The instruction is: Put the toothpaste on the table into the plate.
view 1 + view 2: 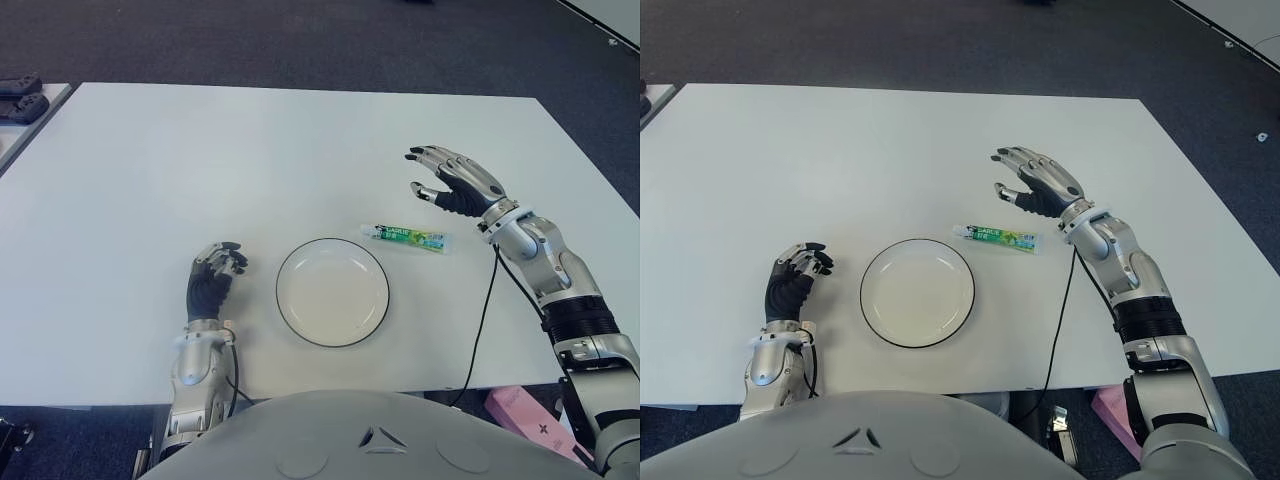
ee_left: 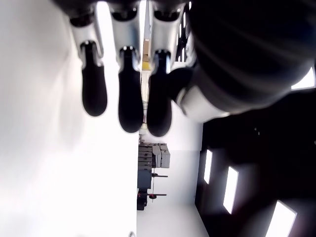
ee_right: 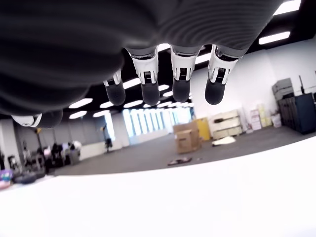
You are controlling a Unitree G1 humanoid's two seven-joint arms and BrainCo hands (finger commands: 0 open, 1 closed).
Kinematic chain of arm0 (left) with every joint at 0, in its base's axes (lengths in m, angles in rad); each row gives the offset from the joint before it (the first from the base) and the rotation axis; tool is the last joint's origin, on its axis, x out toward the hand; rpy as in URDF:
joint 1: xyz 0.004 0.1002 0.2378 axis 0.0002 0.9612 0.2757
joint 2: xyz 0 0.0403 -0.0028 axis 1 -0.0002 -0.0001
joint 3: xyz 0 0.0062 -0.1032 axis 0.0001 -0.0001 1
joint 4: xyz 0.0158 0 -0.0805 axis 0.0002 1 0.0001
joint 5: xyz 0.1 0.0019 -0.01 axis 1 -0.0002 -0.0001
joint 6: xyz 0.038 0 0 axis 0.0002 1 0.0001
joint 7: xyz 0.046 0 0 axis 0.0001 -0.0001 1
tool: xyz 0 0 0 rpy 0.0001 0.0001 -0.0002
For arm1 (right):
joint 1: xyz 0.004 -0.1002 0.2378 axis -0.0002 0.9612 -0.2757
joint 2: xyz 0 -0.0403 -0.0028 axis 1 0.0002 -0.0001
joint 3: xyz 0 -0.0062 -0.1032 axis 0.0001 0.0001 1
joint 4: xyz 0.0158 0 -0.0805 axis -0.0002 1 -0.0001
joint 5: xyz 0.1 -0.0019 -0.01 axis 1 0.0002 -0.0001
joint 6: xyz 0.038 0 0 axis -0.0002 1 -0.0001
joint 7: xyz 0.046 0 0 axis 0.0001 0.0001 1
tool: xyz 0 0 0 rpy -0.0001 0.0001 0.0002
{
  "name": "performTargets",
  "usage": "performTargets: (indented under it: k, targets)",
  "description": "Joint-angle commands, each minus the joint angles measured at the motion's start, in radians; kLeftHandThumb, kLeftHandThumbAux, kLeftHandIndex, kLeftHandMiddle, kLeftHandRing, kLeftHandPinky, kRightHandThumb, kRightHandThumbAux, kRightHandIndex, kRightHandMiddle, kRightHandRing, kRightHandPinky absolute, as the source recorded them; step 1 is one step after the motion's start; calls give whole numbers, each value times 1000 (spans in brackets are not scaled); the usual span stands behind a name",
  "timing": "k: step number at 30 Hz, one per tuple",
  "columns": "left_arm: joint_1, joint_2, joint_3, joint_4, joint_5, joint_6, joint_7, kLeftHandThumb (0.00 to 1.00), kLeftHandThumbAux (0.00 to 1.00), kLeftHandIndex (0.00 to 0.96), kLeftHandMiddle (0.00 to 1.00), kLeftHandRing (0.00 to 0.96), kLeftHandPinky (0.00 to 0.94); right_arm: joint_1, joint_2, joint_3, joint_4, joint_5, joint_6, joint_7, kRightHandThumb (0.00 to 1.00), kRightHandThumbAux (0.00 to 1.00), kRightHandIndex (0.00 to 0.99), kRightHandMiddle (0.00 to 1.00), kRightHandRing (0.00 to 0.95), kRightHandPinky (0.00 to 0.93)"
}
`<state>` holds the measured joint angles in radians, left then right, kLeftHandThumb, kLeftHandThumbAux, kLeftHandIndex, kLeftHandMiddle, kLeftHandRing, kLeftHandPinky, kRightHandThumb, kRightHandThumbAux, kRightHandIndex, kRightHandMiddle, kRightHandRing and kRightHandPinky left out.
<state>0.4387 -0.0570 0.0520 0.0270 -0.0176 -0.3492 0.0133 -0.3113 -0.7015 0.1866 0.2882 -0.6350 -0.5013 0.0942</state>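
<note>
A green and white toothpaste tube [image 1: 405, 237] lies flat on the white table [image 1: 250, 160], just off the far right rim of a round white plate [image 1: 332, 291] with a dark edge. My right hand [image 1: 447, 178] hovers above and slightly beyond the tube's right end, fingers spread and holding nothing; its wrist view shows fingers [image 3: 149, 84] extended over bare table. My left hand [image 1: 213, 272] shows left of the plate with its fingers loosely relaxed and nothing in them.
Black objects [image 1: 20, 98] sit on a neighbouring table at the far left. A pink box [image 1: 528, 415] lies below the table's near right corner. A black cable [image 1: 482, 320] hangs from my right forearm across the table's front right part.
</note>
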Motion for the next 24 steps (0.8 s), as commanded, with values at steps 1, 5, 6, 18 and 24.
performTargets:
  k: [1,5,6,18,24]
  targets:
    - [8,-5,-11,-2,12,29,10,701,721,431,558,541,516,-31,-23,56,52,-26,-55,39,567,122,0,0,0,0]
    - [8,-8,-11,-4,18,30,15,701,721,431,558,541,515,-60,-29,92,97,-42,-92,53,551,120,0,0,0,0]
    - [8,-9,-10,-4,19,29,15,701,721,431,559,541,515,-65,-30,98,105,-45,-98,53,546,119,0,0,0,0]
    - [16,-24,-14,-20,31,49,33,702,720,431,541,527,510,-162,2,255,345,-161,-209,1,558,93,0,0,0,0]
    - [19,-27,-19,-24,45,45,49,703,720,431,531,522,515,-173,-18,295,361,-180,-249,23,559,91,0,0,0,0]
